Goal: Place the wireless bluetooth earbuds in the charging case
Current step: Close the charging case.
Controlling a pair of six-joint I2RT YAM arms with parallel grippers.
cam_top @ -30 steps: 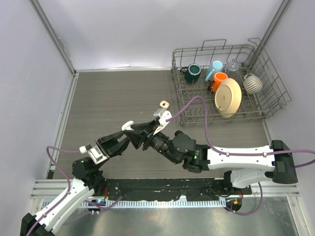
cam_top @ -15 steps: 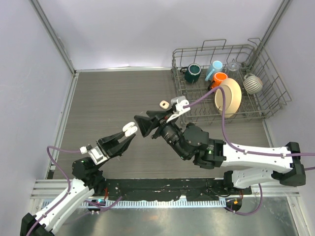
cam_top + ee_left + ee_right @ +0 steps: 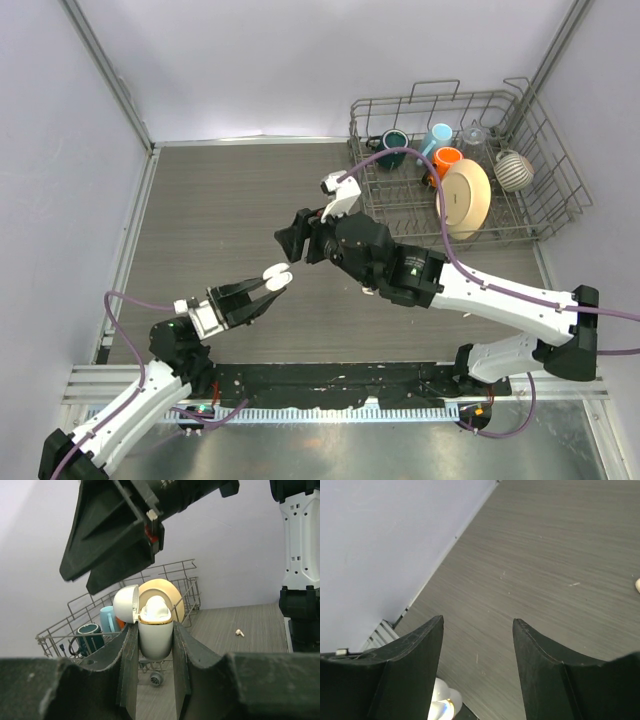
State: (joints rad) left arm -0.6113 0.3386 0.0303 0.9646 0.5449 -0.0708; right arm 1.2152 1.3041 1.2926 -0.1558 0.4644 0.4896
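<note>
With one earbud [image 3: 156, 607] seated in the open charging case [image 3: 155, 639], which is clamped by the left gripper [image 3: 268, 288], the task is judged partly done: the right gripper [image 3: 293, 236] is held spread and empty at the case's 1 o'clock, and a loose earbud [image 3: 240, 632], seen on the table [image 3: 225, 622] at 3 o'clock, is yet to be inserted.

place: robot lab cell | cues: blank walls [image 3: 300, 60], metal frame [image 3: 110, 80], tabletop [image 3: 220, 200]

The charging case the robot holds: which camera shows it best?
The left wrist view: the charging case sits at the centre, clamped in the left gripper, lid open, a white earbud seated inside. The top view shows only a small white blob; the right wrist view catches a sliver at its bottom edge.
</note>
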